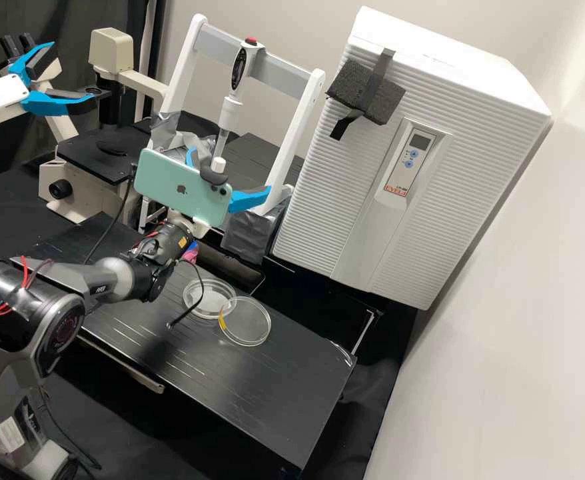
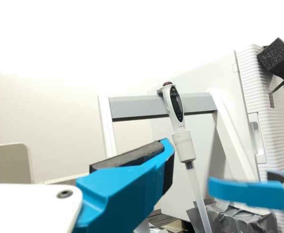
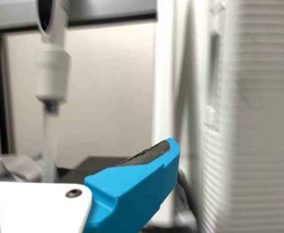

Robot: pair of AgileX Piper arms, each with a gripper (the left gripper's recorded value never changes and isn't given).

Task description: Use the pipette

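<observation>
A white pipette [image 1: 236, 80] hangs upright from the grey bar of a white stand [image 1: 292, 127]. My right gripper [image 1: 220, 179] is at the pipette's lower shaft, open, with its blue fingers spread to either side of it; a teal device is mounted on its wrist. In the right wrist view the pipette [image 3: 52, 77] is close, beyond one blue finger [image 3: 137, 189]. My left gripper [image 1: 49, 80] is held high at the far left, open and empty. Its view shows the pipette [image 2: 178, 126] farther off, past its own finger [image 2: 127, 184].
Two clear petri dishes [image 1: 207, 297] [image 1: 246, 320] lie on the black platform [image 1: 272, 393], one holding a small yellow piece. A microscope [image 1: 86, 167] stands at the back left. A large white ribbed machine [image 1: 406, 153] with a black foam block [image 1: 366, 87] stands right of the stand.
</observation>
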